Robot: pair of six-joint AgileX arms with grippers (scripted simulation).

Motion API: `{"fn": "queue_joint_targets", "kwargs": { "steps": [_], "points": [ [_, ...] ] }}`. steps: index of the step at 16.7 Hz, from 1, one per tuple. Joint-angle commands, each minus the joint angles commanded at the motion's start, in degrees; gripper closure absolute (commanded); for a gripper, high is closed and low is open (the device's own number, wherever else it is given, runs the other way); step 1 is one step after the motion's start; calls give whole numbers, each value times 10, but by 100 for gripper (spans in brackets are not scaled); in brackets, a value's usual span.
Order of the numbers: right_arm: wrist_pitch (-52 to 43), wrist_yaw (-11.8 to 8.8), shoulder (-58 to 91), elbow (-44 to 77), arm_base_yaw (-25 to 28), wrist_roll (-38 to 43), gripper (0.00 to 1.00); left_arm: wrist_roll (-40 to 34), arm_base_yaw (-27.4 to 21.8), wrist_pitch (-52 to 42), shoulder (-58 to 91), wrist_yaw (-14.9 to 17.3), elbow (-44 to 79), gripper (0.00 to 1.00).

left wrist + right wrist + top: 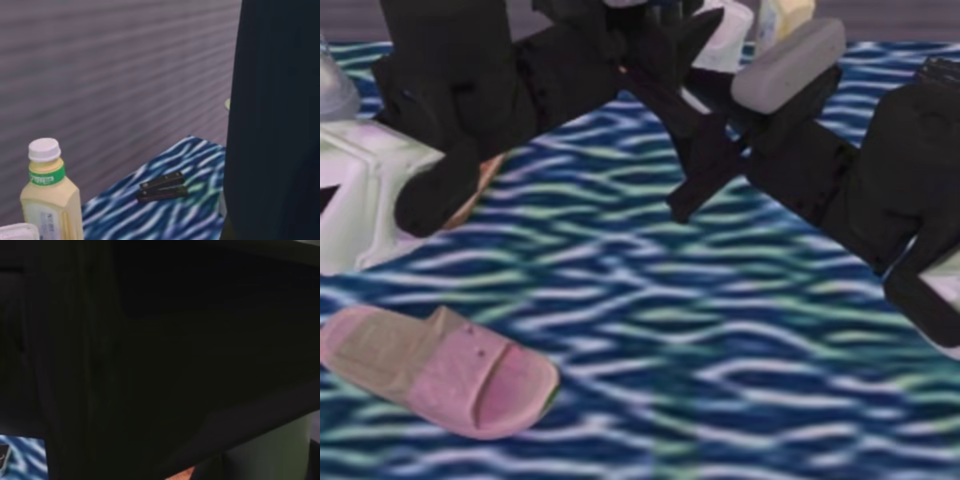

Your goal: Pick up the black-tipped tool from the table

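Observation:
The black-tipped tool does not show in any view; the black arms cover much of the back of the table (pixel 650 330), which wears the wavy blue, white and green cloth. My right arm (pixel 880 190) reaches in from the right. A thin black pair of fingers (pixel 682 205) slants down over the cloth at the centre. I cannot tell which arm's gripper these are, nor whether anything is between them. My left arm (pixel 470 90) bulks over the back left, and I cannot pick out its gripper. The right wrist view is dark.
A pink slipper (pixel 435 370) lies at the front left. A white container and a yellow bottle (pixel 49 200) stand at the back edge, and a small dark two-bar object (pixel 162 186) lies near them. White parts of my left arm show at the left, an orange thing (pixel 480 190) beside them.

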Motion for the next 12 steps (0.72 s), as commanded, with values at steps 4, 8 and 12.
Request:
{"fn": "queue_joint_targets", "kwargs": {
  "steps": [4,8,12],
  "points": [
    [0,0,0,0,0,0,47,0,0,0,0,0,0,100],
    [0,0,0,0,0,0,17,0,0,0,0,0,0,100],
    [0,0,0,0,0,0,0,0,0,0,0,0,0,100]
  ]
}}
